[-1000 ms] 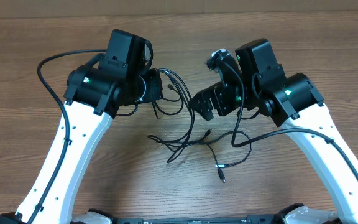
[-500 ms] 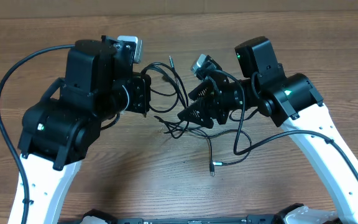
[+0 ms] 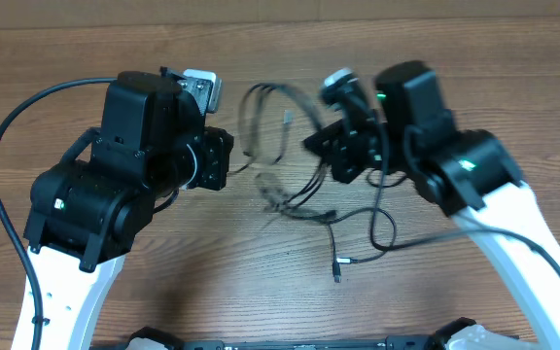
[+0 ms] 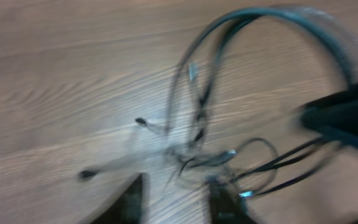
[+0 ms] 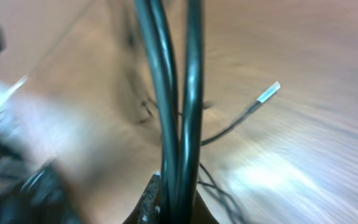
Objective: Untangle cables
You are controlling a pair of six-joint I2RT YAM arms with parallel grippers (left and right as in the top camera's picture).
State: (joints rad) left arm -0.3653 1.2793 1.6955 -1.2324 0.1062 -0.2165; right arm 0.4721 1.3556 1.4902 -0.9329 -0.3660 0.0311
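1. Left gripper point(image 4: 176, 182): fingers slightly open, cables showing beyond them. It sits just left of the cables and has hardly moved since half a second ago.
2. Cables point(image 3: 282, 194): the knot lies mid-table between the arms. The loop point(image 3: 265, 117) above it is motion-blurred, and is now drawn further back and taller than in the earlier frame. The knot has shifted slightly right.
3. Plug point(image 3: 336, 269): on the table in front of the knot, nearly the same spot as before.
4. Right gripper point(image 3: 319, 148): closed on three strands, which run straight through the wrist view. It has lifted a little, away from the knot.
5. Judgement: the pull is stretching the bundle, but strands cross at the knot, so it is not untangled yet.
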